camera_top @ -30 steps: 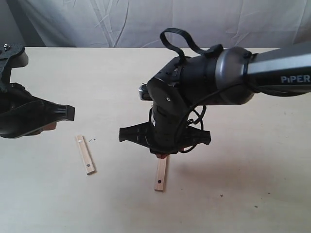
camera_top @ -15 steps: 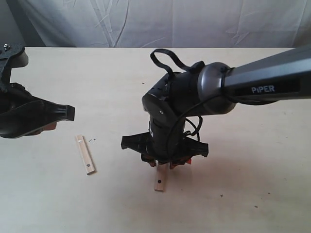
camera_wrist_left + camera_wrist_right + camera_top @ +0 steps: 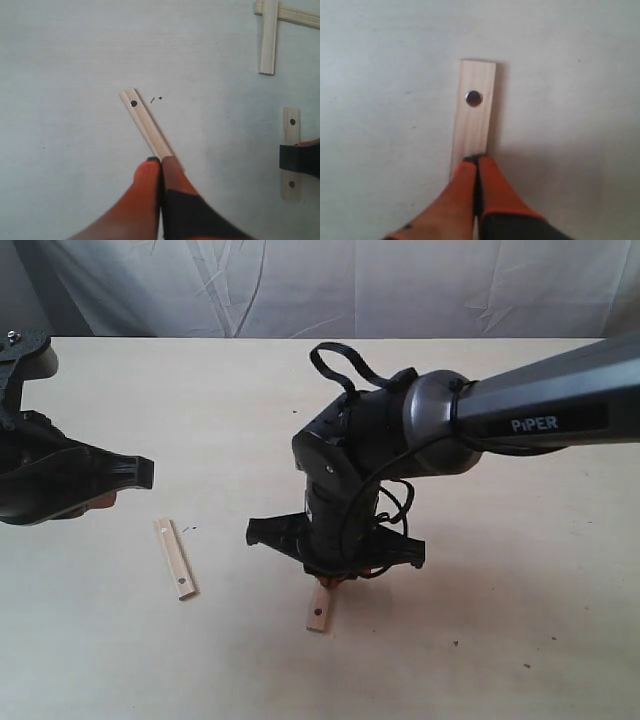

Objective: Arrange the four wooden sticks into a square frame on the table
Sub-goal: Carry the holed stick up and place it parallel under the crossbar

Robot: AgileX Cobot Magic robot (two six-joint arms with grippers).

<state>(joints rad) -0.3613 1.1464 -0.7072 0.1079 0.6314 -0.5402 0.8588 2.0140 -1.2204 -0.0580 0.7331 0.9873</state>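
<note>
In the exterior view one wooden stick (image 3: 175, 558) lies on the table (image 3: 520, 640) at the left. A second stick (image 3: 319, 609) pokes out from under my right gripper (image 3: 335, 578). That gripper is shut, its orange fingertips (image 3: 470, 167) pressed down on the stick's (image 3: 474, 107) flat face near a dark hole. My left gripper (image 3: 160, 162) is shut on nothing and hovers over one end of the left stick (image 3: 146, 126). Two more sticks (image 3: 268, 37) lie crossed at a corner in the left wrist view; the right arm hides them in the exterior view.
The right arm (image 3: 400, 440) reaches across the middle of the table and covers the spot behind it. A grey cloth backdrop (image 3: 330, 285) hangs along the far edge. Tiny dark specks (image 3: 156, 99) lie beside the left stick.
The right gripper dropped onto its stick, then turned it a little. The left arm and left stick have not moved.
</note>
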